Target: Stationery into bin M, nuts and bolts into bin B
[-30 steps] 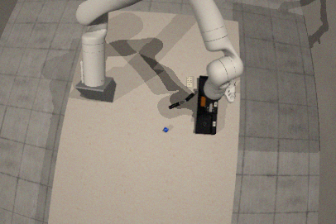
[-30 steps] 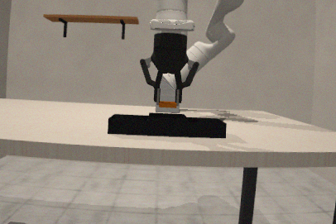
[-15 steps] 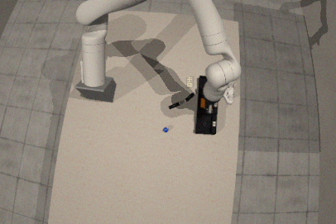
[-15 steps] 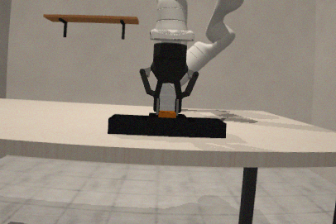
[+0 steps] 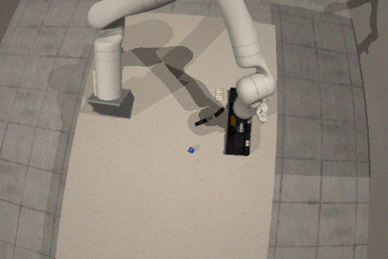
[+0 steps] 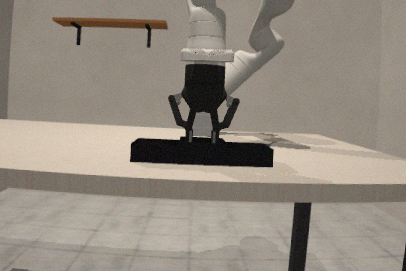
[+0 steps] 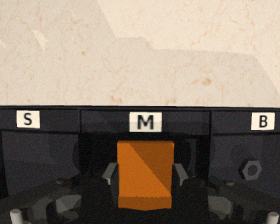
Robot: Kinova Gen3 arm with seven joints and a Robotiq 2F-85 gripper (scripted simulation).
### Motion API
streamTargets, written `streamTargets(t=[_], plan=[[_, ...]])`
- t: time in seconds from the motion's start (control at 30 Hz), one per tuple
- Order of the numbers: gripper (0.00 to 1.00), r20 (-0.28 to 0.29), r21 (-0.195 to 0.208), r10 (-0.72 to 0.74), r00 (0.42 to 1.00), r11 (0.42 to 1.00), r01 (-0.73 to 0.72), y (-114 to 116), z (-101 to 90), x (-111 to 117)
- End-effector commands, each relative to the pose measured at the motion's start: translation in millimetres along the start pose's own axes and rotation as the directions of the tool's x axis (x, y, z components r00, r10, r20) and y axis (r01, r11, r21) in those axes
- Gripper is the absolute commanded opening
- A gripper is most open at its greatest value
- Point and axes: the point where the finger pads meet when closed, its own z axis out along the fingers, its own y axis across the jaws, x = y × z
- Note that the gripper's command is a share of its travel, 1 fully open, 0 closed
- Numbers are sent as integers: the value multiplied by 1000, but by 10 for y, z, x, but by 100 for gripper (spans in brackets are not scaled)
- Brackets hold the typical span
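Observation:
My gripper [image 7: 145, 176] is shut on an orange block [image 7: 145, 173], likely an eraser, and holds it low inside the middle compartment, the bin marked M [image 7: 145, 122]. In the exterior view the fingertips [image 6: 201, 137] dip into the black bin row [image 6: 201, 151] and the block is hidden by its wall. From above, the orange block [image 5: 232, 118] shows in the row beside the wrist. The bin marked B [image 7: 263, 121] holds a dark hex nut [image 7: 250, 171]. A black pen [image 5: 209, 117] lies on the table just left of the bins.
The bin marked S [image 7: 28, 120] is at the back of the row. A small blue thing [image 5: 191, 150] lies on the table to the left front. A small cream piece [image 5: 219, 93] lies behind the pen. Nothing lies right of the bins.

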Motion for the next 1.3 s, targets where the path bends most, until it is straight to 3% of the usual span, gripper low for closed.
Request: streamTargets(t=[0.0, 0.17, 0.2, 0.77, 1.27], plan=[[35, -1, -1, 1, 1000, 1000, -1, 4, -5, 2], [35, -1, -1, 1, 1000, 1000, -1, 3, -5, 4], [46, -1, -1, 1, 1000, 1000, -1, 3, -5, 4], [46, -1, -1, 1, 1000, 1000, -1, 3, -5, 4], [46, -1, -1, 1, 1000, 1000, -1, 3, -177, 3]])
